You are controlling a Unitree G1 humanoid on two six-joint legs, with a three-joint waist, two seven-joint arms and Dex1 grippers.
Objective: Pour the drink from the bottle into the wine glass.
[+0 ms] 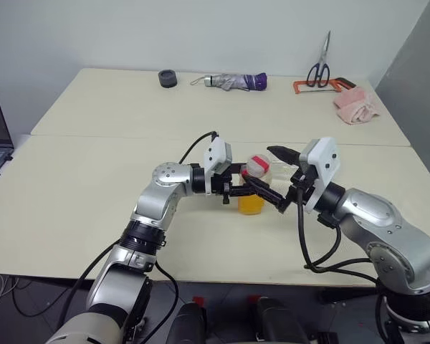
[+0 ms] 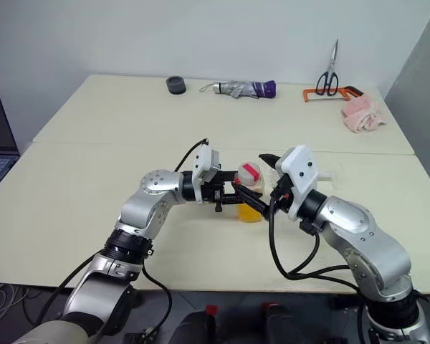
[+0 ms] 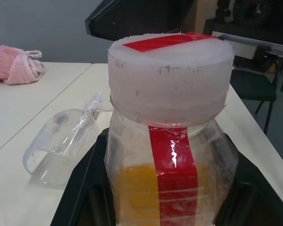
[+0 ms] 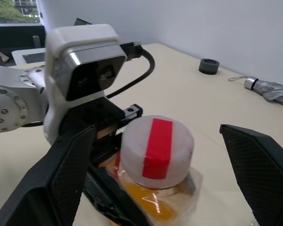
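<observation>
Head view, left gripper [image 1: 252,192] clamped on the bottle [image 1: 253,188] of orange drink [image 1: 251,204], right gripper [image 1: 281,178] wide open beside its cap [image 1: 257,166], left wrist, wine glass [image 3: 61,146] lying tipped behind bottle, right wrist, 2 fingers [image 4: 56,176] flanking cap.

Capped bottle [image 4: 155,165] between spread right end effector [image 4: 167,188] fingers

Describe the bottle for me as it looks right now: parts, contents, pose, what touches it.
The bottle is small, clear, crinkly plastic with a wide white cap still on and a red tape strip across cap and body. Orange drink fills its lower part. It stands upright, clamped in the left gripper; the right gripper is open around the cap, not touching.
</observation>
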